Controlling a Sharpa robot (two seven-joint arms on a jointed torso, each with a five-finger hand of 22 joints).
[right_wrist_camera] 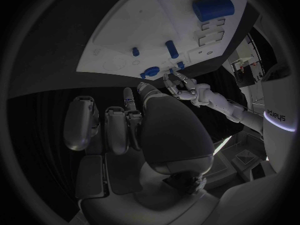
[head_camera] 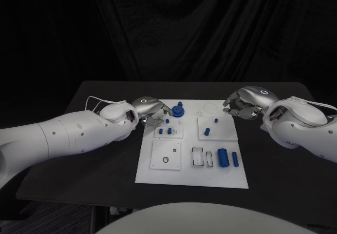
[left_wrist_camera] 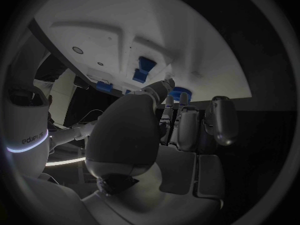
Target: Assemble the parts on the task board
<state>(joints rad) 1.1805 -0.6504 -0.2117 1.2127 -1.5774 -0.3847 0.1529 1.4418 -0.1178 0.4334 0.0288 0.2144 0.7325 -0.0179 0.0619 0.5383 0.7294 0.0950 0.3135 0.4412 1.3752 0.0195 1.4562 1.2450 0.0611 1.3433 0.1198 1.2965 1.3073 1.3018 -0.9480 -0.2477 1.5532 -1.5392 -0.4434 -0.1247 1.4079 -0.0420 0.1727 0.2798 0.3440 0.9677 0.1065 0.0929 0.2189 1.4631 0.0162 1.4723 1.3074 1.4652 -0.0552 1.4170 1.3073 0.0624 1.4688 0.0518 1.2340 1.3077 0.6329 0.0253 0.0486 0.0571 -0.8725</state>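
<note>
My left hand [head_camera: 149, 110], fingers apart and empty, sits nine o'clock of the small rigid blue plastic gear-topped peg [head_camera: 178, 111]; I'd pinch its narrow top, looks light but slippery.

The right hand [right_wrist_camera: 134, 130] is seen from behind, with its fingers [right_wrist_camera: 81, 122] curled in and nothing held. Past it, the white task board [right_wrist_camera: 125, 40] is laid on the black table [right_wrist_camera: 56, 50]. Small blue pegs [right_wrist_camera: 170, 48] are stood on the board, and a big blue block [right_wrist_camera: 213, 8] is placed at its near end. The left hand [right_wrist_camera: 181, 87] is seen at the board's edge, close to a blue part [right_wrist_camera: 150, 72].
</note>
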